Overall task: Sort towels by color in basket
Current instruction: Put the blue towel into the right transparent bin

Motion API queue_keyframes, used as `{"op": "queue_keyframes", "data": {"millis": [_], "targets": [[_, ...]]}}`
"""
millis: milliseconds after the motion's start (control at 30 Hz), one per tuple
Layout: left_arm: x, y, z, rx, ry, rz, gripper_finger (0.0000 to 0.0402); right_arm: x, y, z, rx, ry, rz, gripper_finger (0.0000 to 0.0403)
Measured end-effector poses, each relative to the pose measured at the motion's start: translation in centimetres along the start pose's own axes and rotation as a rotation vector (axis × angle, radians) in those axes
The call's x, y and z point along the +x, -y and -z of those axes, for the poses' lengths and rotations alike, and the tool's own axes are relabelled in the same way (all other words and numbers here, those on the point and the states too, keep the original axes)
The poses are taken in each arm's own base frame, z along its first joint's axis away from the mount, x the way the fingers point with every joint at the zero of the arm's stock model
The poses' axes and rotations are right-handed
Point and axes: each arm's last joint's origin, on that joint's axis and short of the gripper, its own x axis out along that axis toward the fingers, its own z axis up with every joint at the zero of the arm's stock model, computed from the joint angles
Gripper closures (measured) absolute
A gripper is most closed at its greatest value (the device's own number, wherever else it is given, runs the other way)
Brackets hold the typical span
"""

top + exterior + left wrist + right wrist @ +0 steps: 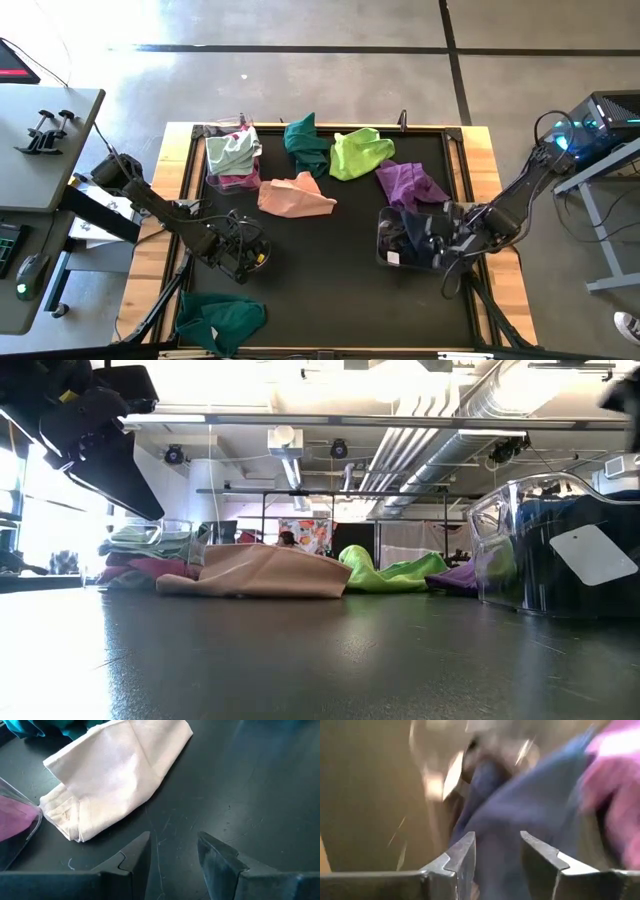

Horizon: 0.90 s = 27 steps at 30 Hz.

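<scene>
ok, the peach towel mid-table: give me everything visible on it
The peach towel is a soft, plain cloth, loosely folded into a rough wedge with a rumpled top and layered edges showing at one end. It lies flat on the black mat, near the middle, in no basket. In the left wrist view one end sits right by the corner of the clear basket holding mint and magenta cloths; actual contact is unclear. The left gripper is open just short of it, not touching.
</scene>
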Motion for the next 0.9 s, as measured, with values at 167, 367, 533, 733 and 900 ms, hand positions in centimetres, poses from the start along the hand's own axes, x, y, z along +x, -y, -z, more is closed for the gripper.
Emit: {"op": "queue_keyframes", "data": {"millis": [167, 367, 533, 733, 900], "targets": [[0.0, 0.0, 0.0, 0.0, 0.0, 0.0, 0.0257, 0.0, 0.3, -0.7, -0.008, 0.231, 0.154, 0.0261], [0.0, 0.0, 0.0, 0.005, 0.0, 0.0, 0.0257, 2.4, 0.6, 0.1, 0.06, 0.286, 0.205, 0.0261], [0.0, 0.0, 0.0, 0.011, 0.002, -0.001, 0.0257, 7.1, 0.5, 2.1, 0.083, 0.207, 0.115, 0.0261], [0.0, 0.0, 0.0, 0.009, 0.003, 0.0, 0.0257, 11.3, 0.3, 3.9, 0.078, 0.127, -0.119, 0.0261], [0.0, 0.1, 0.0, 0.005, 0.004, 0.003, 0.0257, 12.6, 1.1, 4.6, 0.125, 0.024, -0.159, 0.0261]]}}
